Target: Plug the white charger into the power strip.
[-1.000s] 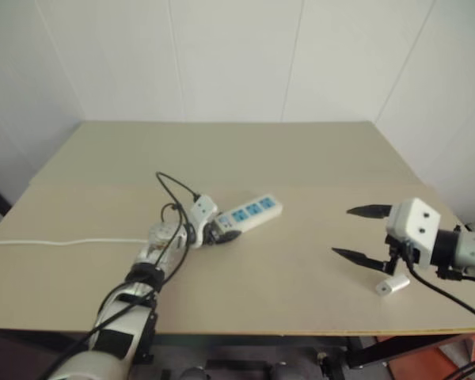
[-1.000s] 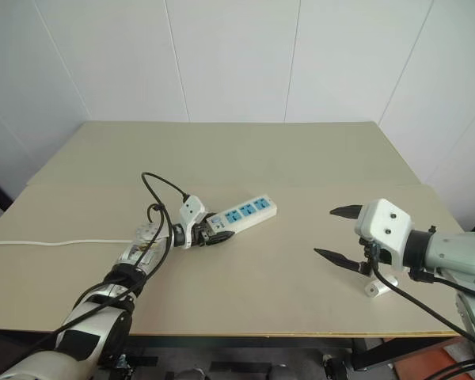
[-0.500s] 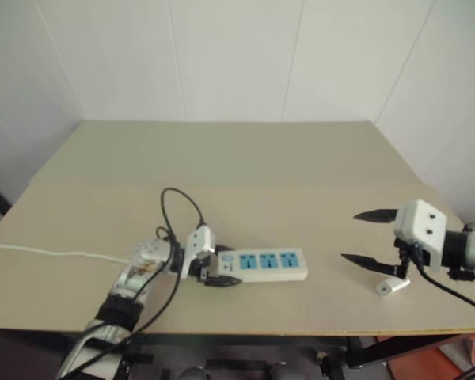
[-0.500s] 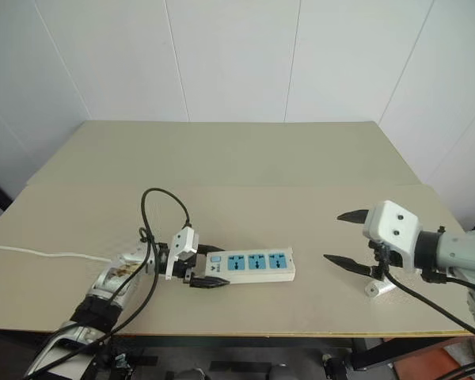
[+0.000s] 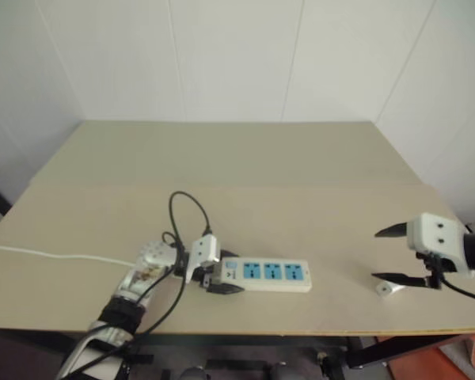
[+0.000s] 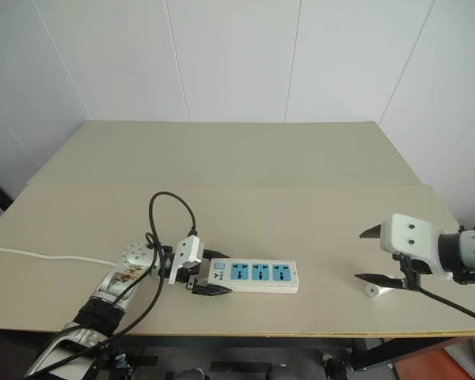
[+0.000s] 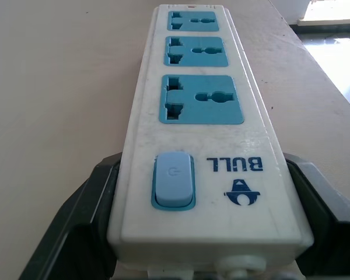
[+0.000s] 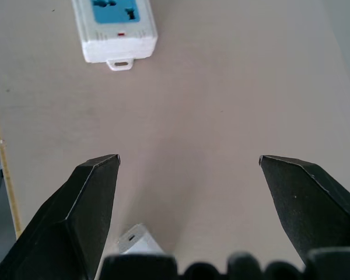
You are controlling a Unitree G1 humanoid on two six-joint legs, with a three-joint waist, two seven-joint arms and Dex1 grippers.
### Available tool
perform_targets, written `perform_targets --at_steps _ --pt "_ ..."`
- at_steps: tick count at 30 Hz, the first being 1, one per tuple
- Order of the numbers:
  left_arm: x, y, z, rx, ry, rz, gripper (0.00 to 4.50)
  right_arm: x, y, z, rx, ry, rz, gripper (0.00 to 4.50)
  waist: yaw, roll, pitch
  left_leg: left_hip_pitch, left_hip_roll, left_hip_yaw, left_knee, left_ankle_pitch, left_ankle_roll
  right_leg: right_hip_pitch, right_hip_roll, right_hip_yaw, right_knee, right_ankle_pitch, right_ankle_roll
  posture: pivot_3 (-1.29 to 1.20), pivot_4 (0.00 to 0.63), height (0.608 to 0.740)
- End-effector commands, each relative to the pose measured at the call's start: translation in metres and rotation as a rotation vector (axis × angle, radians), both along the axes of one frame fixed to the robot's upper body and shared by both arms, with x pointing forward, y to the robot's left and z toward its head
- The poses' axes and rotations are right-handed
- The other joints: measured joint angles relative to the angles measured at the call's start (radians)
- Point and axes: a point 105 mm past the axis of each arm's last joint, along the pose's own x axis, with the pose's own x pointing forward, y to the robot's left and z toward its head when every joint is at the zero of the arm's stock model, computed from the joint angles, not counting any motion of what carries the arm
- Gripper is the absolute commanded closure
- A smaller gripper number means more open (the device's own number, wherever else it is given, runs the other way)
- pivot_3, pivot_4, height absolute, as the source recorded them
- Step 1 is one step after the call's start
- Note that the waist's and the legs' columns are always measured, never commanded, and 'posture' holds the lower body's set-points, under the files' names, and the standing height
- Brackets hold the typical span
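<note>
The power strip [image 5: 271,275] lies flat near the table's front edge, its three blue sockets facing up. My left gripper [image 5: 221,279] is shut on its switch end, and a black finger [image 7: 76,233] presses each long side of the strip [image 7: 198,116]. The white charger [image 5: 385,289] lies on the table at the right, near the front edge. My right gripper [image 5: 377,255] hangs open just above it with nothing between its fingers. In the right wrist view the charger [image 8: 137,240] sits low, close to one finger's base.
A thin white cord [image 5: 55,255] runs from the strip's held end off the table's left side. The table's front edge [image 5: 301,332] is close to both the strip and the charger. White walls stand behind and to the right.
My left gripper has pulled the power strip toward the front edge and turned it to lie along that edge. My right gripper has shifted right, still open. The charger has stayed put.
</note>
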Motion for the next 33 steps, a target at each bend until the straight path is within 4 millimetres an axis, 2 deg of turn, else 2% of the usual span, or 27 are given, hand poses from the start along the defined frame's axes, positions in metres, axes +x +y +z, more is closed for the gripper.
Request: perform_targets --at_steps 1,4,8,19,33 --pt "0.000 -0.004 0.000 0.005 -0.006 -0.017 1.19 -0.005 -0.002 0.009 -0.068 0.018 0.071 0.00 0.000 0.000 0.000 0.000 0.000 0.000 0.000 0.000 0.000 0.000 0.000 0.000 0.000 0.000 0.000 0.00 0.150 0.740" --pt "0.001 -0.002 -0.001 0.020 -0.006 -0.017 1.19 -0.010 -0.003 0.007 -0.141 0.069 0.130 0.00 -0.001 0.000 0.000 0.000 0.000 0.000 0.000 0.000 0.000 0.000 0.000 0.000 0.000 0.000 0.000 0.00 0.150 0.740" --pt "0.003 0.000 -0.001 0.022 0.003 -0.008 1.19 -0.012 -0.009 -0.005 -0.266 0.135 0.185 0.00 -0.001 0.000 0.000 0.001 0.000 0.000 0.000 0.000 0.000 0.000 0.000 0.000 0.000 0.000 0.000 0.00 0.150 0.740" --pt "0.005 0.004 -0.001 0.030 0.002 0.015 1.19 0.010 -0.019 -0.028 -0.553 0.143 0.212 0.00 -0.004 0.000 0.000 0.001 0.000 0.000 0.000 0.000 0.000 0.000 0.000 0.000 0.000 0.000 0.000 0.00 0.150 0.740" --pt "0.004 0.005 -0.004 0.029 0.005 0.036 1.19 0.022 -0.009 -0.055 -0.614 0.182 0.254 0.00 -0.004 0.001 0.000 0.001 0.000 0.000 0.000 0.000 0.000 0.000 0.000 0.000 0.001 0.000 -0.001 0.00 0.150 0.740"
